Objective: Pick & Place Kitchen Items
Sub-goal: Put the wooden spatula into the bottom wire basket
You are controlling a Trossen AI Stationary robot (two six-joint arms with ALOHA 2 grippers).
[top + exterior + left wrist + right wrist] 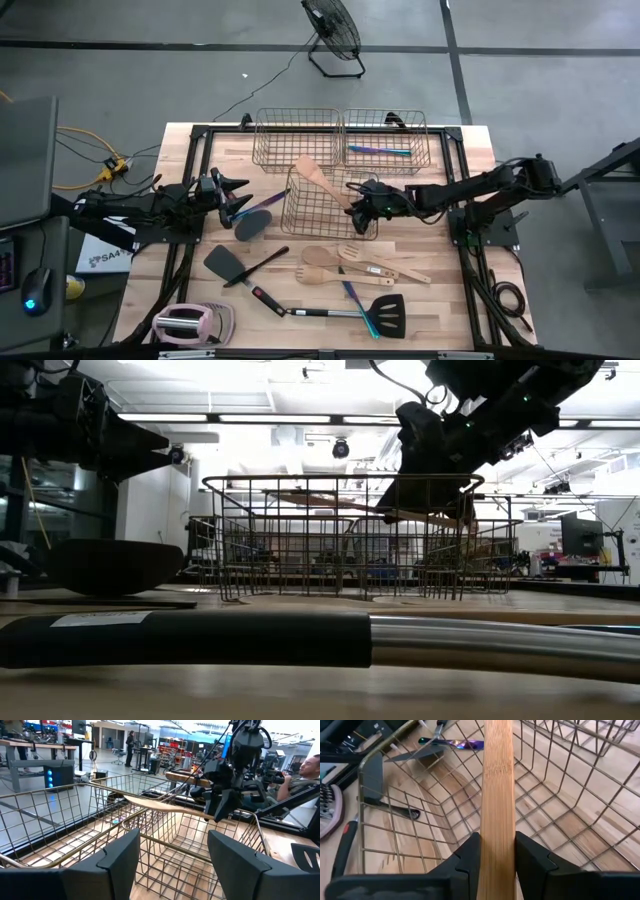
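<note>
A: Right hand [362,199]?
B: Clamped on wooden spatula's [318,177] handle, held above the middle wire basket [300,212], mid-surface.
A: Left hand [238,196]?
B: Open, near left edge. Legible writing: "SA4" on the white box at left.

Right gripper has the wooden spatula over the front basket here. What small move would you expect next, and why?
Probably lower it slightly and open. The right gripper is shut on the wooden spatula, whose handle lies across the near wire basket, blade past the far rim. The left gripper waits open beside the basket, so it seems no part of this.
</note>
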